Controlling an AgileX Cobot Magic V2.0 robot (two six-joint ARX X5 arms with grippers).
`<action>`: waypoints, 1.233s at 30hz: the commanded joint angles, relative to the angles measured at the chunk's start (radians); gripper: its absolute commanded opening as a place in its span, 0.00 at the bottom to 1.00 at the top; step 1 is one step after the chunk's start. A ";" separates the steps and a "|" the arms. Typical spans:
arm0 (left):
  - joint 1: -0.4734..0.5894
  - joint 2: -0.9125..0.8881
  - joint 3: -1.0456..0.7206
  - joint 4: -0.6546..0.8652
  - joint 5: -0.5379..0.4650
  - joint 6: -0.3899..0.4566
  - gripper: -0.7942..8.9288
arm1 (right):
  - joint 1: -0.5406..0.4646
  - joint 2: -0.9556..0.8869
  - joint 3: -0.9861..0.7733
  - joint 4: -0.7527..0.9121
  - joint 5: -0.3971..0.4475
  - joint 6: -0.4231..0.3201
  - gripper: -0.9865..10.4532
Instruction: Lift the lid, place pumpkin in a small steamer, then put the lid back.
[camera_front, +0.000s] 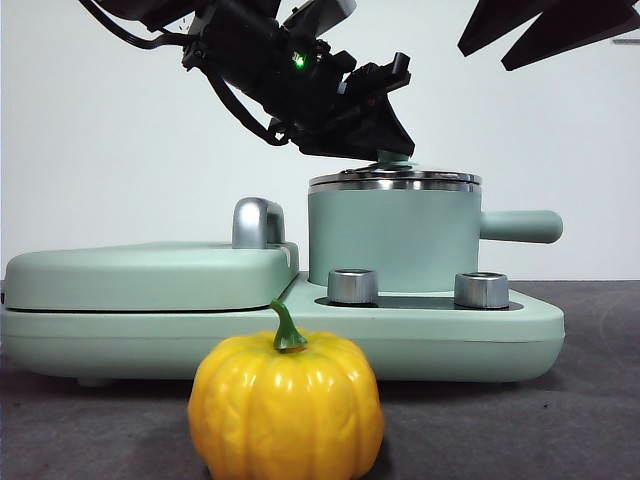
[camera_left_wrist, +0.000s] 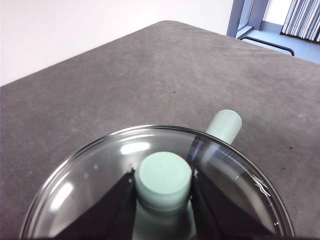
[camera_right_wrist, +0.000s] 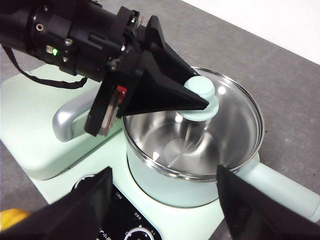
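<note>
While I've got the left gripper (camera_front: 385, 150) reaching down from the upper left of the front frame at a slant, its two black jaws are clenched on the mint knob of the lid (camera_front: 395, 181), which sits on the small steamer (camera_front: 392, 240) near the middle of that frame. My left wrist cam shows the pinch best: a jaw pressed on each side of the knob, the glass disc (camera_left_wrist: 100, 175) spreading out around it, and the steamer's straight handle (camera_left_wrist: 224, 126) poking out past the rim. From the right wrist view I can see through the glass (camera_right_wrist: 235, 120) into the shiny steel inside of the pot (camera_right_wrist: 170, 145), which the front cam can't show at all. The right gripper (camera_right_wrist: 162, 205) hangs above the cooker with jaws spread wide and nothing between them; in the front frame it's only dark tips at the upper right. The pumpkin (camera_front: 286, 405) stands on the table at the bottom centre of the front view, close to the lens, its base cut off by the frame edge. In the right wrist view only a sliver of it (camera_right_wrist: 11, 219) peeks in at the lower left corner. Can't really tell if the lid rim is fully seated or barely off.
</note>
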 joint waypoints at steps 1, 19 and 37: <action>-0.011 0.025 0.026 0.018 0.004 -0.002 0.09 | 0.007 0.006 0.019 0.006 -0.004 0.011 0.38; -0.017 -0.043 0.046 0.059 -0.009 0.000 0.09 | 0.007 0.006 0.019 0.003 -0.003 0.011 0.38; 0.082 -0.241 0.046 -0.217 -0.118 0.000 0.09 | 0.007 0.006 0.019 0.002 -0.003 0.011 0.38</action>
